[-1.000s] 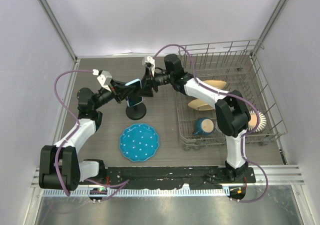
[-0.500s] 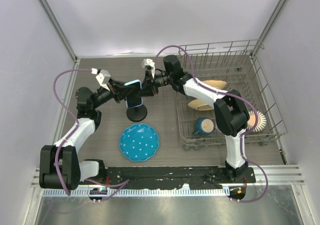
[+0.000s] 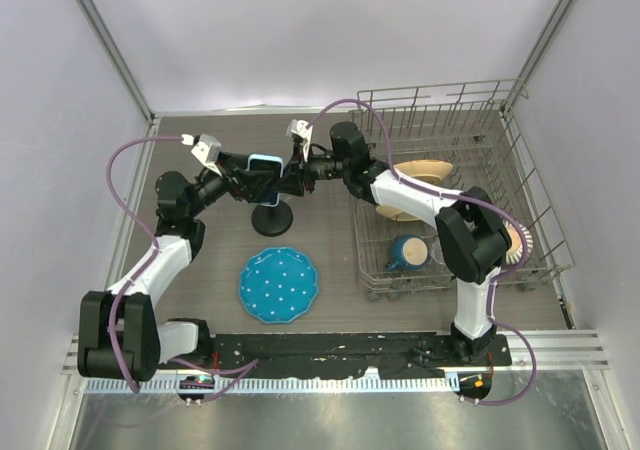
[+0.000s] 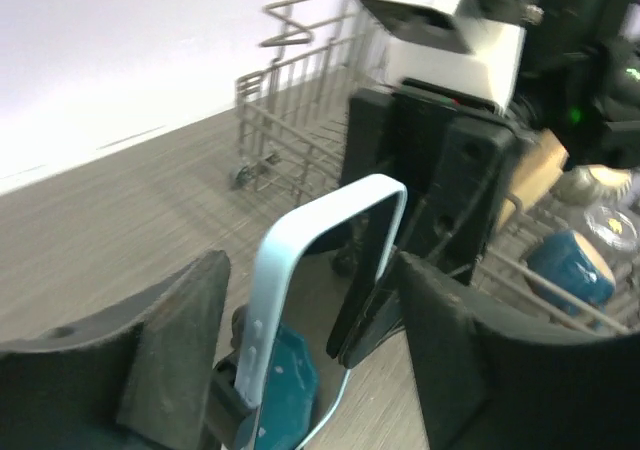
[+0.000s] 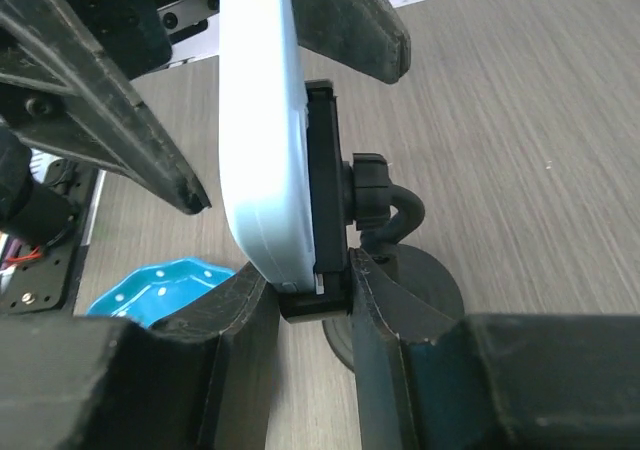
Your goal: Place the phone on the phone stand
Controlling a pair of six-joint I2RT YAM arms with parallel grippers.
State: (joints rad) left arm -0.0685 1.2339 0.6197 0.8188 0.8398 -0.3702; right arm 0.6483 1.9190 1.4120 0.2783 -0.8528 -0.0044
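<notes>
Now that the phone (image 5: 258,120) has lifted and straightened over the last second, we see the right gripper (image 5: 312,280) with its jaws clamped on the foot of the phone stand (image 5: 385,205) cradle (image 5: 322,170). The phone rises just beyond them, flat against that cradle. Farther on, the left gripper (image 4: 310,290) has its jaws apart on either side of the phone. We judge it seated and release near.

phone (image 5: 262,120): smooth matt case | phone stand (image 5: 385,205): matt black plastic | table (image 5: 520,120): wood-grain
</notes>
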